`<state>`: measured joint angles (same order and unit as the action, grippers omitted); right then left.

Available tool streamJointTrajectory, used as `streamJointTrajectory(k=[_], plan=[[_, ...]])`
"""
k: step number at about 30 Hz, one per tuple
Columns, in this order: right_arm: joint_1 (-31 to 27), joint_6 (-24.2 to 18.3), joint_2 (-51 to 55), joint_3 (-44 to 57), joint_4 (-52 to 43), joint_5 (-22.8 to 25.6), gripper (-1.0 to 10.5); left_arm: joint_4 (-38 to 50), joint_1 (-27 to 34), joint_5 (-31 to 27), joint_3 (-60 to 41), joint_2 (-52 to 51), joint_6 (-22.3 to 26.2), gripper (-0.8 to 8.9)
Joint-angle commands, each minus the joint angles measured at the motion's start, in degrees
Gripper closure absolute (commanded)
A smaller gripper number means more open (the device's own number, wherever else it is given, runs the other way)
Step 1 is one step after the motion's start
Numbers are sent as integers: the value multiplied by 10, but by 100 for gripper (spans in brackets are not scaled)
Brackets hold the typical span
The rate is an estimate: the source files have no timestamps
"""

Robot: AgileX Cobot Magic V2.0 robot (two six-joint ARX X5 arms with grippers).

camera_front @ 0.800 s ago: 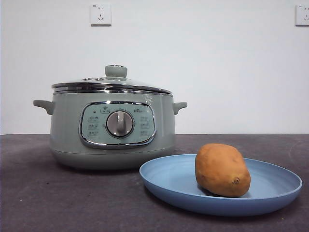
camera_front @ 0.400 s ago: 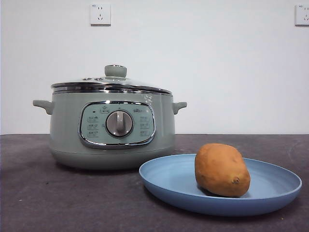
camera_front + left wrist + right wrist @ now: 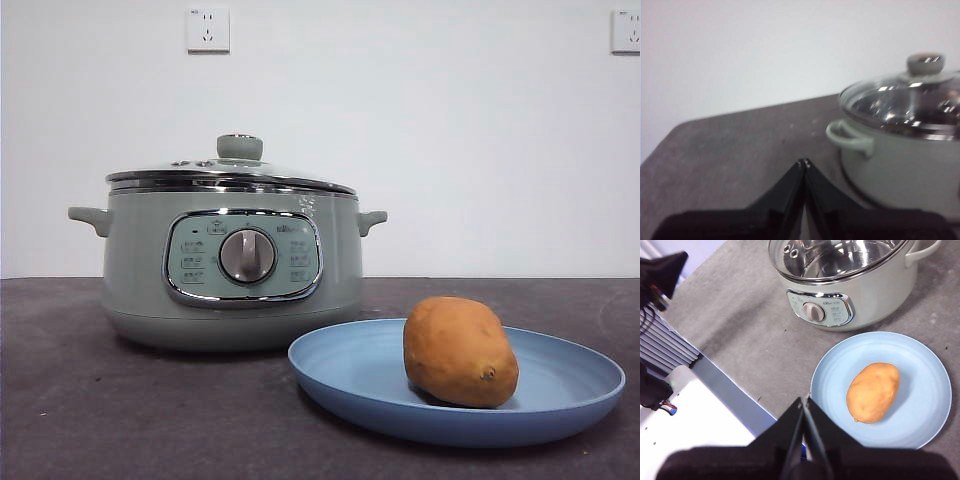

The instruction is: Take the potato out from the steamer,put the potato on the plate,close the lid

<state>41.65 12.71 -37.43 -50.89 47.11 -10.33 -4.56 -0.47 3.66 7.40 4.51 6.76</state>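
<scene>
Task looks complete: potato plated, lid on.
The potato point(image 3: 460, 351) lies on the plate point(image 3: 340, 372) beside the steamer point(image 3: 232, 262), lid point(image 3: 232, 174) seated; the left gripper point(image 3: 803, 163) and right gripper point(image 3: 803, 401) hang clear, jaws pressed together, holding nothing.

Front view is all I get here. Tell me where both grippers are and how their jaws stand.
Observer: Neither shows in front. The left gripper hangs shut and empty beside the steamer, near its side handle.
Operator: Now the right one.
Observer: The right gripper is shut and empty too, up above the near edge of the plate, with the potato lying on it.
Operator: Confirm the lid from above.
Observer: The lid sits on the steamer; its glass shows the metal inside with no potato in view.
</scene>
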Motion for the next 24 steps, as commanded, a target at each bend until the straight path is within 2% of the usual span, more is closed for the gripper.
streamJointTrajectory(k=[1, 7, 15, 24], plan=[[0, 3, 0, -1, -1, 2, 946, 6, 2, -11, -30, -19, -20, 817], [0, 3, 0, -1, -1, 2, 946, 2, 2, -22, -73, -44, -43, 817], [0, 3, 0, -1, -1, 2, 946, -63, 2, -22, -73, -44, -42, 817], [0, 3, 0, -1, -1, 2, 946, -60, 2, -21, -73, -44, -42, 817]])
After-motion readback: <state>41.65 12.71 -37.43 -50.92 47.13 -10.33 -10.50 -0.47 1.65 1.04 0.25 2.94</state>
